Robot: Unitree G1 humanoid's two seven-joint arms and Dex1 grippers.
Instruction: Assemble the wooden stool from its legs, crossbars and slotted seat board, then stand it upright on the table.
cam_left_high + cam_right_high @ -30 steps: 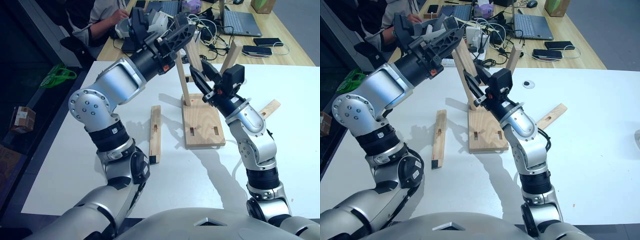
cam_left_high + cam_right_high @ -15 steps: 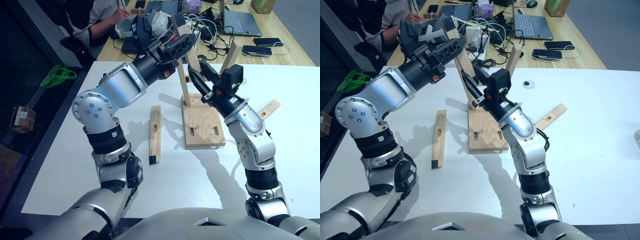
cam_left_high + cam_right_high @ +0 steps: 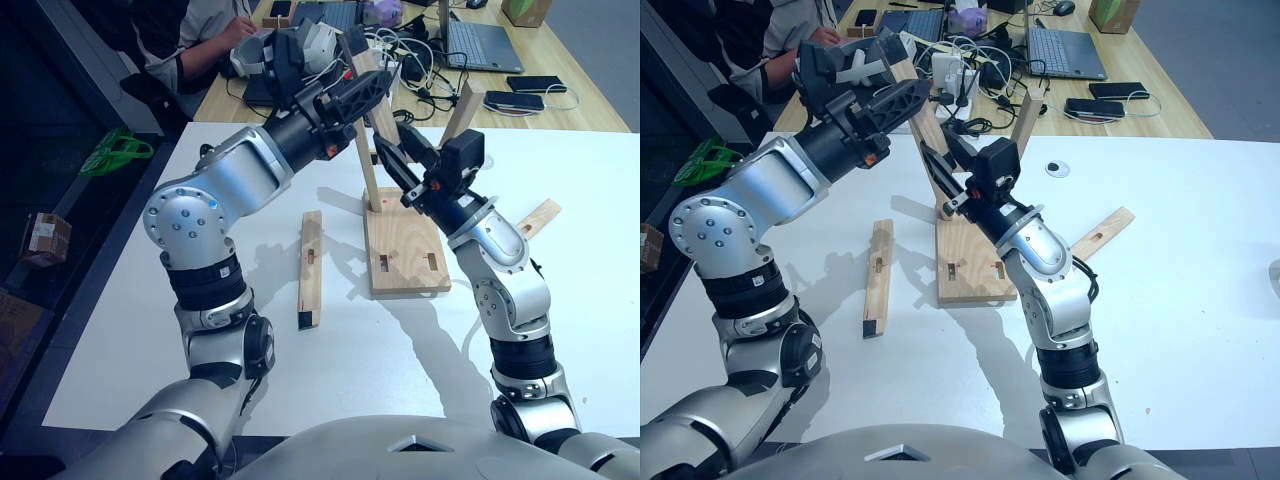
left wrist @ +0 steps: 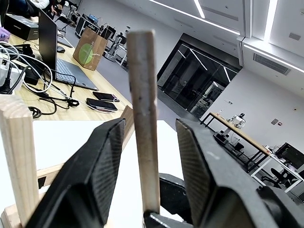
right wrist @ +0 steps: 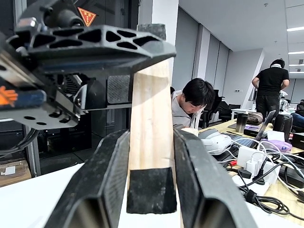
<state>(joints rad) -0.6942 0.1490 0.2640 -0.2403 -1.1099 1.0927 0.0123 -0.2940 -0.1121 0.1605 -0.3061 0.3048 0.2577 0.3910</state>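
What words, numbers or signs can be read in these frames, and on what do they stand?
None reads as text.
Orange triangular warning sticker on the dark background behind the left gripper: symbol blurred.
Round green logo on the brown paper bag: too small.
Print on the cardboard box: too small.

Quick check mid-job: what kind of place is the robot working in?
Most likely a shared office or lab workspace: a laptop, tangled cables and phones sit on a wooden desk behind the work table, with strip ceiling lights overhead.
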